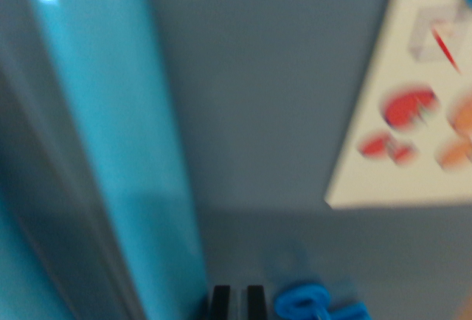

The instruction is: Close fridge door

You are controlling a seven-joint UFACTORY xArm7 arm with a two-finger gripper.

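Nearest the lens, at the bottom edge of the wrist view, two short black bars [236, 301] stand side by side with a thin pale gap between them. They are flat, matte and square-ended, and only their tops show. They look like part of the gripper, but the frame cuts them off, so whether the gripper is wide or closed, and whether it has hold of anything, cannot be told. Just to the wrist view's right of the bars sits a bright blue piece [313, 304], rounded and glossy like moulded plastic, its outline smeared by blur.

Behind these spreads the fridge door [273, 113], a broad, smooth, grey-blue surface that fills most of the picture, even in tone and without visible grain. It lies very close to the camera, right above the black bars. To the wrist view's left of the bars a shiny turquoise strip [118, 143] runs the height of the picture, leaning slightly, with a small white glint near its top; it reads as a glossy edge or trim of the fridge. Further left again lies a darker grey band, and a sliver of turquoise shows in the lower corner.

Up and to the wrist view's right of the bars, a white sheet [413, 113] lies flat on the door, tilted, printed with red and orange shapes too blurred to read.

The whole view is soft and tilted.
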